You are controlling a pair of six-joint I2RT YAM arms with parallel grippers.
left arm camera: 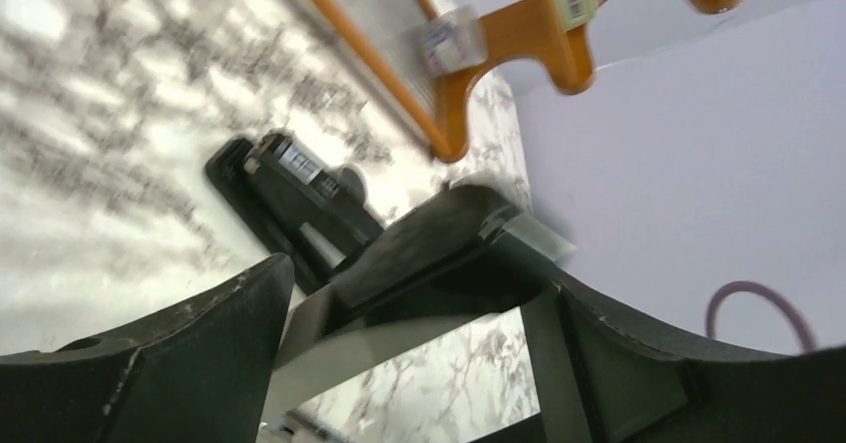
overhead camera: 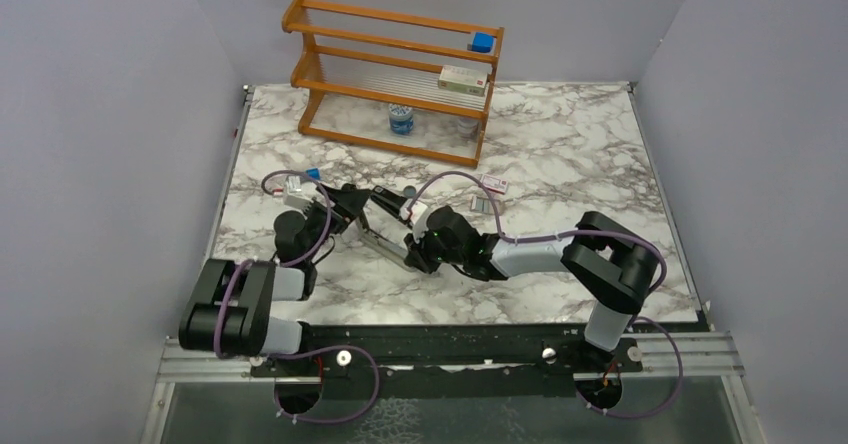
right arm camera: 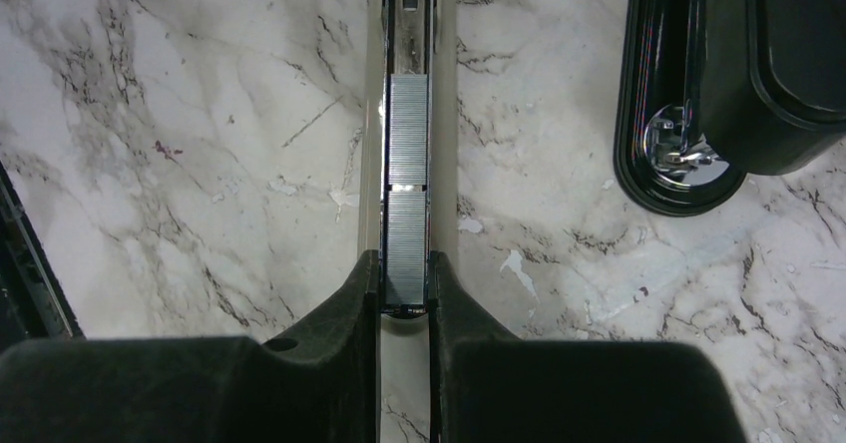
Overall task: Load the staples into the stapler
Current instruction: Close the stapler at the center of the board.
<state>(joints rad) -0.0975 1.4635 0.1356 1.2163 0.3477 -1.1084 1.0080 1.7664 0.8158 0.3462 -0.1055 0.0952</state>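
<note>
While the left claw comes in over the left part of the marble worktop, its two fingers stand wide apart with a black bar of the stapler between them. The left wrist view does not settle whether the fingers press on that bar or merely flank it.

The stapler lies splayed open near the middle of the worktop, with its black cover hinged up and its silver channel running slantwise. Two strips of the staples lie end to end inside that channel.

Just right of the left claw, the right claw is closed narrow on one end of the channel. It has one finger on each side of the rail, and the end of the nearer strip sits between the fingertips.

In the right wrist view, a second, black stapler rests on the marble to the right of the channel and apart from it, its shiny anvil plate facing up.

At the back of the worktop stands a wooden rack. Farther right, a small red-and-white box lies on the marble, apart from the stapler.
</note>
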